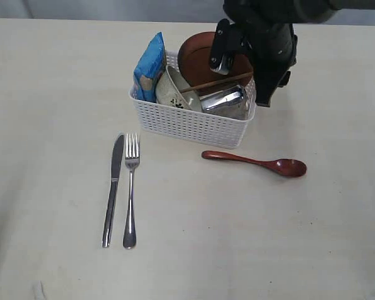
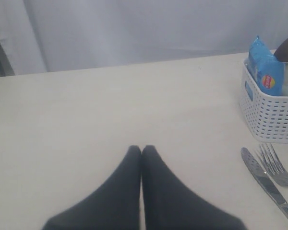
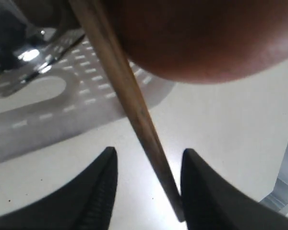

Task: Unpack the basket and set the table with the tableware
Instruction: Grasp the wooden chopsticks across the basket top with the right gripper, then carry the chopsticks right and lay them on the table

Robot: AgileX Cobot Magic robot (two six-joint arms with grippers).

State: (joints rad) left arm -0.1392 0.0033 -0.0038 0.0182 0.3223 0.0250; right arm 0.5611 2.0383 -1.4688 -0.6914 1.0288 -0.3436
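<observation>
**Chopsticks next:** The right end effector [image 3: 149,153] hangs over the far right corner of the white basket [image 1: 187,125]. Its fingers are spread to either side of a wooden chopstick [image 3: 120,81] that slants across the load. The stick sits closer to one finger than the other, and no pinch is made yet. The wrist view does not show whether the second stick runs alongside.

The left end effector [image 2: 141,148] is pressed together and empty, over bare table [image 1: 300,237] well left of the basket. The knife [image 1: 114,187] and fork [image 1: 131,187] lie side by side on the table in front of the basket's left end. The dark red spoon [image 1: 256,162] lies just in front of its right end.

In the basket, the brown plate [image 1: 197,56] stands on edge at the back and the floral bowl [image 1: 172,90] is tilted. The steel cup [image 1: 224,99] lies beneath the chopstick, and a blue chip bag [image 1: 149,65] stands upright at the left end.

The step in hand appears to be taking the chopsticks. It would go best if the stick were centred between the fingers before they close, so it is not shoved sideways against the plate. The squeeze needs to be firm, because a thin round stick can roll or pivot. A straight lift should clear the rim and the plate's edge before any carry. The main risks look like catching only one stick or levering the cup as it rises.
</observation>
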